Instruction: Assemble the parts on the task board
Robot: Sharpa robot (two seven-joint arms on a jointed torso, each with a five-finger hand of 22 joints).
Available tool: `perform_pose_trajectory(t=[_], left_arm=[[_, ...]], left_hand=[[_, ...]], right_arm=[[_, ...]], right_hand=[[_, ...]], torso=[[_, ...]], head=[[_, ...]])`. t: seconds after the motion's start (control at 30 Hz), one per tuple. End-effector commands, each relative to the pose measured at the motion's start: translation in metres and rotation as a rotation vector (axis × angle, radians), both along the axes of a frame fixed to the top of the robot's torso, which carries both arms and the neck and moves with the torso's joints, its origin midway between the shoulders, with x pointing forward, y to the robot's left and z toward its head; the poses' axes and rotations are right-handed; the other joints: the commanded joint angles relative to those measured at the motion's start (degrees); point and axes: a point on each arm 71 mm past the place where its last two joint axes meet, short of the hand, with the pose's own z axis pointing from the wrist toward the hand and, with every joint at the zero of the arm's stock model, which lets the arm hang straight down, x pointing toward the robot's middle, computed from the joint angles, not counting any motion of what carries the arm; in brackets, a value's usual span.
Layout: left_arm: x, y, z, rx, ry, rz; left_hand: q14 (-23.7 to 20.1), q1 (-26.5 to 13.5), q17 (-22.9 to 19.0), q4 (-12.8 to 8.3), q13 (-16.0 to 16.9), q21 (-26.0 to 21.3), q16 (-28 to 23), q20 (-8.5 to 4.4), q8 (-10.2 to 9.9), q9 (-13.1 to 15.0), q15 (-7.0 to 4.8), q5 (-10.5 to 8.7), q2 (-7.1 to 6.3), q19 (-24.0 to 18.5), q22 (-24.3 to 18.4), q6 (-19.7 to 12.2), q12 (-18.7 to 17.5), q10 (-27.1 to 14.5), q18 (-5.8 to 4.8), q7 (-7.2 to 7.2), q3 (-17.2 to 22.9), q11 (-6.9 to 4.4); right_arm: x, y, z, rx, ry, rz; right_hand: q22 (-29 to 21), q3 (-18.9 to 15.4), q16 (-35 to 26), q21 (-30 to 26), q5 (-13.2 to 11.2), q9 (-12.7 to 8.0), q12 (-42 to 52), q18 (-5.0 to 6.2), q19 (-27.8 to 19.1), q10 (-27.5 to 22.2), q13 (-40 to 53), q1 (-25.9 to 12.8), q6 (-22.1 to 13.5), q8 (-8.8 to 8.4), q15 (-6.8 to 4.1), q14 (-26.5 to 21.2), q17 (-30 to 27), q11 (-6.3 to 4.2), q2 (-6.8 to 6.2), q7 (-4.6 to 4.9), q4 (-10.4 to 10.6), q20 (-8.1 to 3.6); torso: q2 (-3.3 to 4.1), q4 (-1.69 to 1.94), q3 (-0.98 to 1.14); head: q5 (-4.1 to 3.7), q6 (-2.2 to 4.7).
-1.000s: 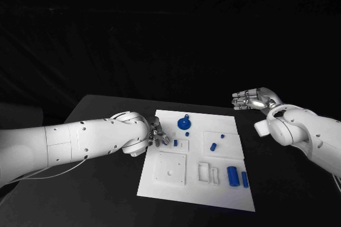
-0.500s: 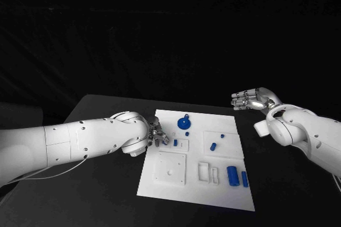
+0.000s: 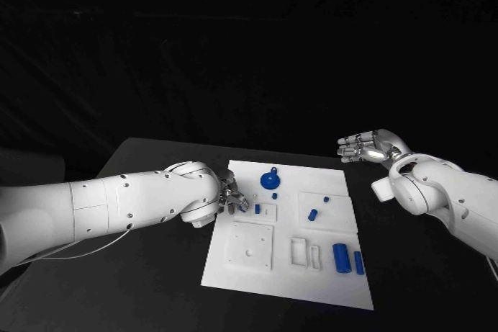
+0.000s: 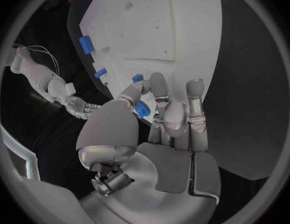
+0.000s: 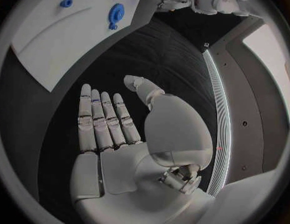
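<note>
I have the left hand (image 3: 230, 200) down at the far-left edge of the task board (image 3: 311, 281), and from its wrist camera I see its thumb and a finger pinching a small blue part (image 4: 142, 109); the remaining fingers (image 4: 196, 109) are bent unevenly, spread apart, over the white plate. Just past the fingertips sits another small blue peg (image 3: 257, 209), upright in a raised white block on the board. Beyond that, further from the hand, lies the round blue gear-like piece (image 3: 269, 179) with a tiny blue peg (image 3: 274, 196) beside it.

My right hand (image 3: 365, 146) hangs off the board's far-right corner, above the black table (image 3: 145, 274), well apart from every part. Its wrist camera shows the palm flat, the fingers (image 5: 104, 119) extended side by side and the thumb bent in toward them, with nothing in it.

On the side of the board toward the right hand I see a short blue peg (image 3: 312, 214) and a smaller one (image 3: 326, 199) on a square recess, and nearer me two longer blue cylinders (image 3: 342, 256) lying side by side.
</note>
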Motion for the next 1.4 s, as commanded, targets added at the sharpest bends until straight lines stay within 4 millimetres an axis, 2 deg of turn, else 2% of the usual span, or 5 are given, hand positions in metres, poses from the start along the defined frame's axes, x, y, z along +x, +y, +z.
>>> perform_pose_trajectory(t=[0.03,0.2,0.43,0.6,1.4], left_arm=[[-0.0082,-0.0001,-0.0152,0.037,0.088,-0.007],[-0.0068,0.0003,-0.0149,0.038,0.087,-0.002],[-0.0055,0.0002,-0.0147,0.038,0.091,0.000],[-0.0046,0.0005,-0.0141,0.035,0.094,-0.001],[-0.0032,-0.0008,-0.0118,0.086,0.071,-0.048]], left_hand=[[0.4,0.3,0.1,-0.5,0.1,0.4,0.2,0.24,-0.1,0.1,-0.16,0.17,1.16,-0.3,1.1,11.0,0.3,1.8,-0.32,-6.03,0.7,-1.39],[0.4,-1.0,0.2,-0.7,0.1,0.5,0.6,0.27,-0.1,2.2,-0.19,-0.09,1.83,-0.3,1.1,11.0,0.6,1.8,-0.23,-6.19,0.9,-1.45],[0.4,-1.3,0.6,-0.9,0.1,0.6,0.8,0.28,-0.1,2.6,-0.18,-0.01,2.09,-0.3,1.1,11.2,0.9,1.7,-0.27,-6.24,1.1,-1.47],[0.4,-2.4,0.8,-1.2,0.0,0.6,1.0,0.21,0.0,5.8,-0.18,-0.02,2.75,-0.3,1.1,11.3,1.0,1.8,-0.49,-6.44,1.3,-1.51],[0.3,-2.0,0.7,-1.8,-0.1,0.6,1.0,0.30,-0.2,6.1,-0.12,-0.07,2.80,-0.4,1.1,11.2,1.0,1.8,-0.38,-6.38,1.4,-1.49]], right_arm=[[-0.0004,0.0026,0.0002,-0.010,-0.009,0.029],[-0.0003,0.0027,-0.0001,-0.010,-0.009,0.030],[0.0002,0.0023,-0.0010,-0.010,-0.006,0.030],[0.0003,0.0018,-0.0023,-0.011,-0.003,0.029],[-0.0010,0.0005,-0.0067,-0.012,0.006,0.028]], right_hand=[[-0.1,-0.4,-0.2,0.2,0.6,0.0,-0.3,0.34,-0.4,-0.4,-0.1,0.5,-0.4,-0.31,0.13,-0.3,-0.1,-0.12,0.13,0.00,0.0,-0.10],[-0.1,-2.3,-0.2,0.2,1.8,-0.1,-0.3,0.28,-0.4,-0.4,-0.1,0.5,-0.5,-0.32,0.14,-0.4,-0.1,-0.11,0.23,-0.01,0.6,-0.09],[-0.1,-2.3,-0.2,0.2,1.8,-0.1,-0.3,0.28,-0.4,-0.4,-0.1,0.5,-0.5,-0.32,0.14,-0.4,-0.1,-0.11,0.23,-0.01,0.6,-0.09],[-0.1,-2.5,-0.2,0.2,1.9,-0.1,-0.3,0.28,-0.4,-0.5,-0.1,0.6,-0.4,-0.31,0.15,-0.4,-0.1,-0.11,0.37,-0.02,0.7,-0.09],[-0.1,-2.5,-0.2,0.2,1.9,-0.1,-0.3,0.28,-0.4,-0.5,-0.1,0.6,-0.4,-0.31,0.15,-0.4,-0.1,-0.11,0.37,-0.02,0.7,-0.09]], torso=[[0.00,-0.01,0.03],[0.02,-0.01,0.03],[0.04,0.00,0.02],[0.03,-0.01,0.02],[0.00,0.05,0.04]], head=[[0.08,0.07],[0.10,0.11],[0.11,-0.02],[0.17,-0.04],[0.19,-0.37]])
